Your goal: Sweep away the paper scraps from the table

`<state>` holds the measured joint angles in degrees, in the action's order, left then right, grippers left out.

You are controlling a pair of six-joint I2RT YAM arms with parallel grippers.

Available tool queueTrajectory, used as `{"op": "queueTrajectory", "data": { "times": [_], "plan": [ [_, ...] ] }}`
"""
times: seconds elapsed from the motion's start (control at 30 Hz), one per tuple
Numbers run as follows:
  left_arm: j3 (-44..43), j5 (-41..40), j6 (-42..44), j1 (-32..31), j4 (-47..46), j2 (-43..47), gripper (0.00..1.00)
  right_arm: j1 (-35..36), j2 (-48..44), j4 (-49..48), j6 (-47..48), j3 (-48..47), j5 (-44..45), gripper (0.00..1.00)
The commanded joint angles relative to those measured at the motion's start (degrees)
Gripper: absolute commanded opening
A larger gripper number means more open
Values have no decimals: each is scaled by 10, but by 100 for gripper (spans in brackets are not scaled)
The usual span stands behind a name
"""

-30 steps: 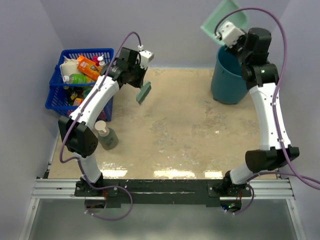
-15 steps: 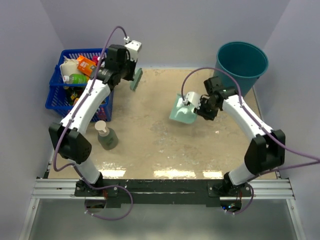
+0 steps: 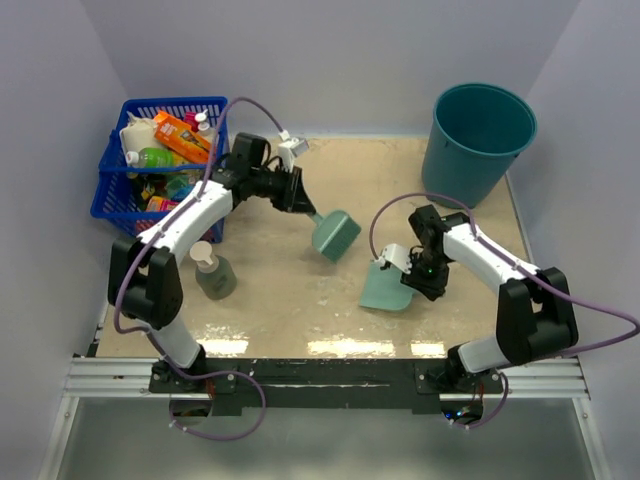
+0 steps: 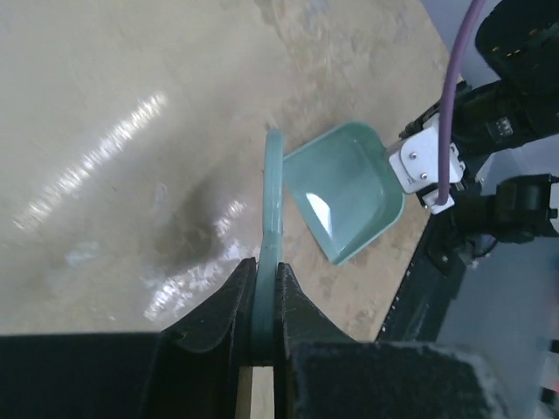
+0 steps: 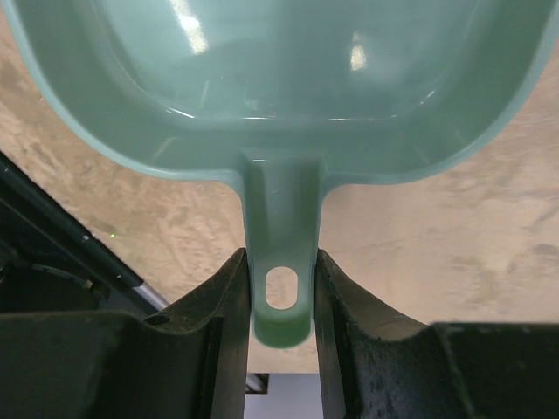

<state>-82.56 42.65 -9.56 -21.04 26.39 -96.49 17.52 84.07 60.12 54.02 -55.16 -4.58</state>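
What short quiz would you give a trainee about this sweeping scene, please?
1. True or false: the right hand grips the dustpan by its handle.
2. Which tool does the left hand hold? A brush, B sponge, C cloth.
3. Fill in: the bucket stands at the table's far ___ corner.
Key: 1 true; 2 A; 3 right.

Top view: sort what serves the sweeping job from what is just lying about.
Job: hand brush in the left gripper, dustpan in the right gripper, bucket, table.
Lying about: blue basket, pump bottle.
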Motion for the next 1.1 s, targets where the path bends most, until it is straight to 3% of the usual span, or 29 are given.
{"op": "queueTrajectory", "data": {
  "times": [0.0,0.13,0.27,0.33,0.37,0.43,0.47,0.57,0.63,0.93,1.07],
  "plan": [
    [32,102,-33,-1,-13,-51,0,-1,-38,-20,6,42,29,16],
    [20,103,-20,-3,14,-91,0,0,-37,-28,-8,44,22,21],
    [18,98,-20,-3,17,-107,3,0,-37,-25,-23,27,10,46],
    [15,80,-21,-3,23,-109,19,-1,-37,-19,-28,9,6,57],
    [15,67,-21,-2,24,-109,35,-1,-39,-18,-30,3,5,69],
    [9,62,-17,-2,33,-112,49,-1,-36,-4,-36,-22,-1,83],
    [8,54,-11,-2,43,-115,62,0,-34,3,-37,-35,-6,98],
    [6,-4,9,-3,49,-105,80,-1,-18,36,-57,-115,-43,98],
    [-4,-43,24,-4,54,-99,87,-1,-8,47,-79,-186,-70,98],
    [-84,-242,113,-21,70,-63,93,0,31,-1,-189,-421,-141,98],
    [-113,-323,156,-23,69,-50,95,0,40,-85,-288,-483,-80,98]
  ]
}}
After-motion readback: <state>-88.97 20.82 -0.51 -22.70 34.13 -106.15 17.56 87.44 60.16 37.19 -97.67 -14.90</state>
